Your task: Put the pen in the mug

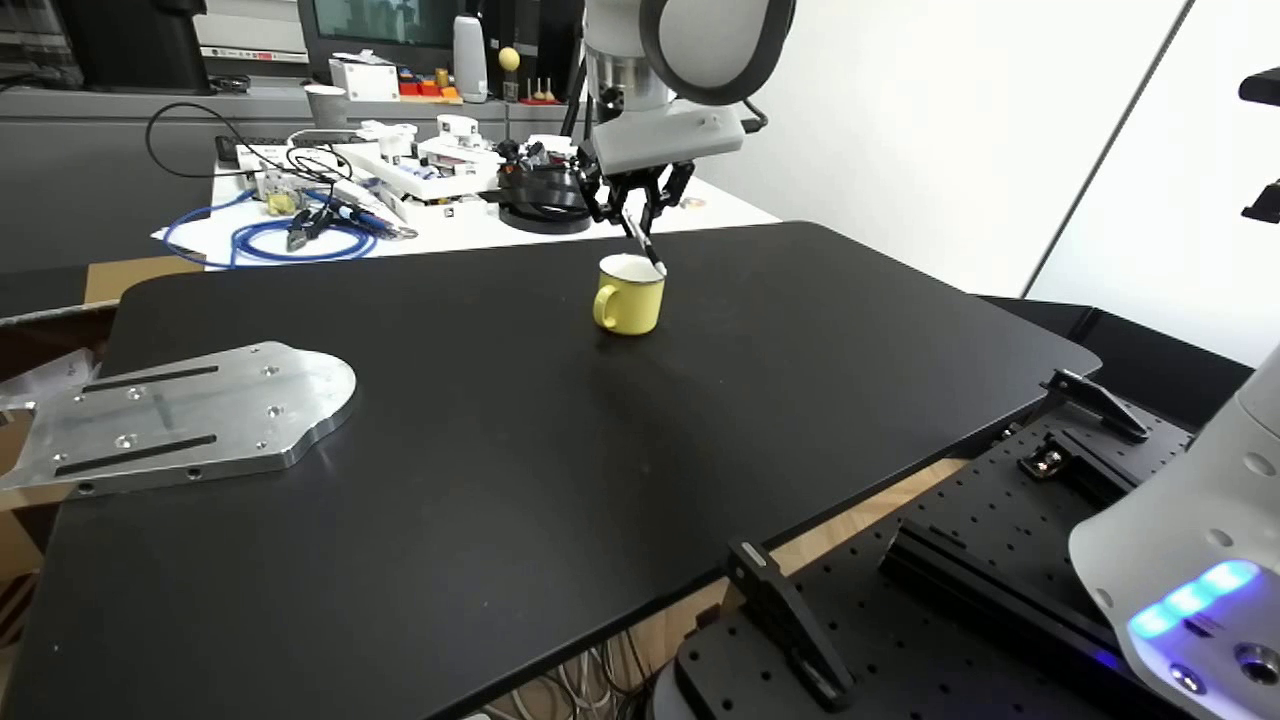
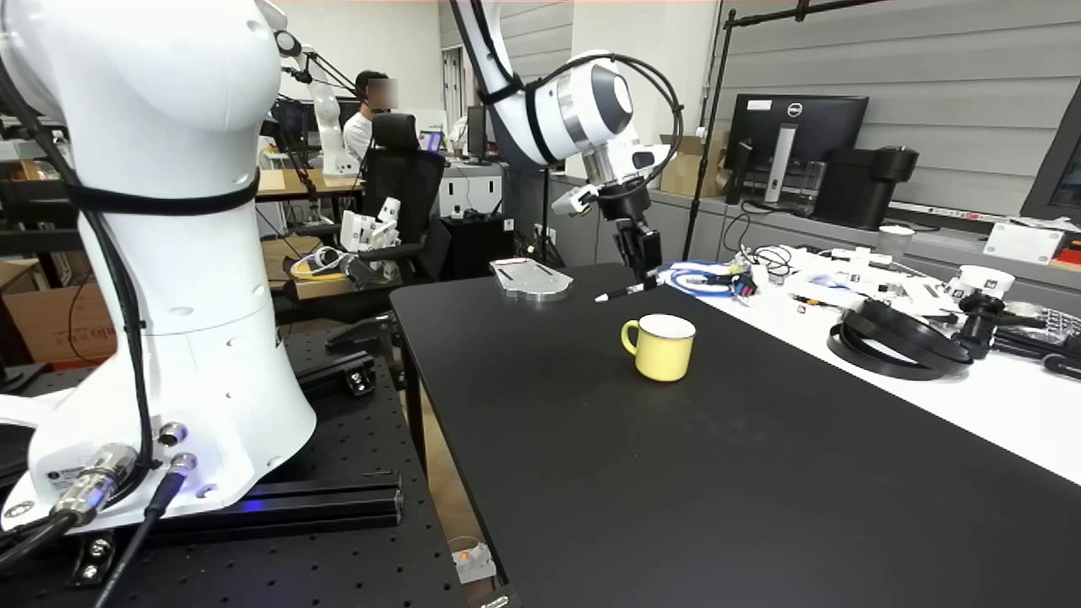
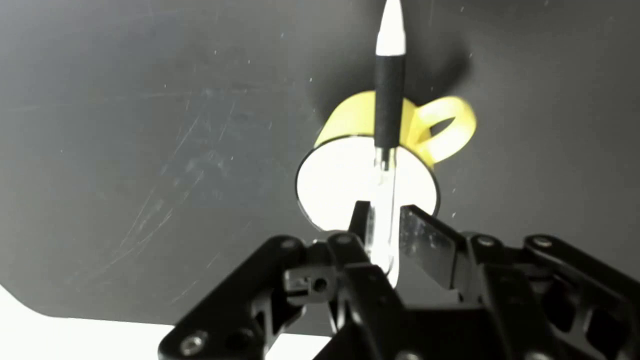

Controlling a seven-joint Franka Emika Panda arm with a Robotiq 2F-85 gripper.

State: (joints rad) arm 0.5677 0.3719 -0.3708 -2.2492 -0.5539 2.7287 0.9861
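The yellow mug (image 1: 632, 300) stands upright on the black table, its light inside facing up. It also shows in an exterior view (image 2: 663, 355) and in the wrist view (image 3: 350, 120), where its handle is at the upper right. My gripper (image 1: 630, 205) is shut on the pen (image 1: 645, 245) by its clear barrel, above the table; the fingers also show in the wrist view (image 3: 384, 215). The pen (image 3: 390, 95) has a black grip and whitish tip. It slants; in the wrist view it crosses over the mug's opening, with the tip beyond the mug's wall. It looks nearly level in an exterior view (image 2: 629, 291).
A silver metal plate (image 1: 210, 410) lies at the table's edge. A white table (image 2: 996, 414) beside the black one bears cables, white parts and a dark round object (image 2: 895, 338). The robot base (image 2: 194, 380) stands on a perforated black platform.
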